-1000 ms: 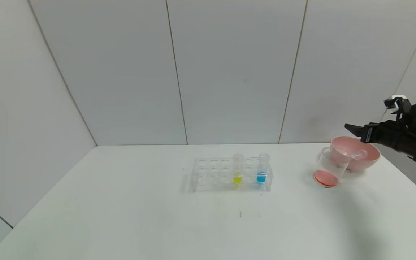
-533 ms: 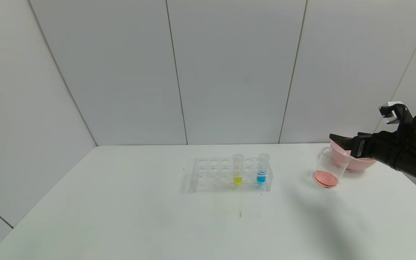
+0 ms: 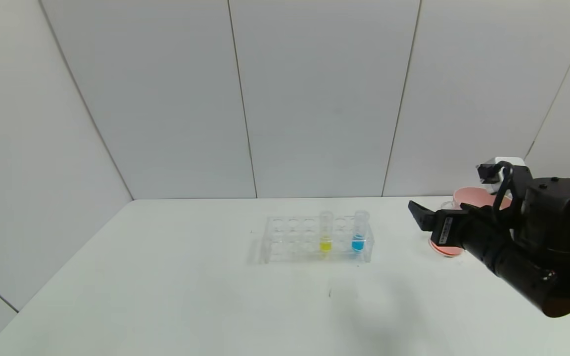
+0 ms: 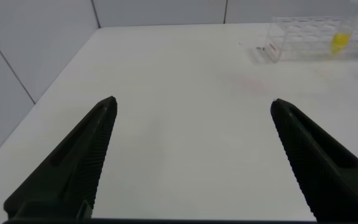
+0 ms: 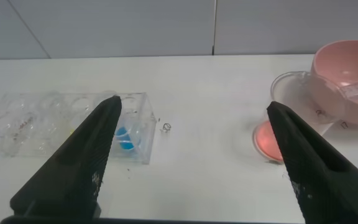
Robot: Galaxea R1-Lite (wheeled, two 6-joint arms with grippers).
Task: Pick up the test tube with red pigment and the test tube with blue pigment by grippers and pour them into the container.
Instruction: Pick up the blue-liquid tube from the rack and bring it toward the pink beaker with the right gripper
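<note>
Head view first: we see our right end effector (image 3: 416, 210) spread and empty above the counter (image 3: 191, 296), between the rack (image 3: 285, 242) holding the test tube with blue pigment (image 3: 359, 232) and the container (image 3: 444, 246). Right wrist view: red liquid lies in the container (image 5: 284, 121) beside the pink bowl (image 5: 347, 78). Left wrist view: our left end effector (image 4: 191, 158) hangs spread over bare counter.
</note>
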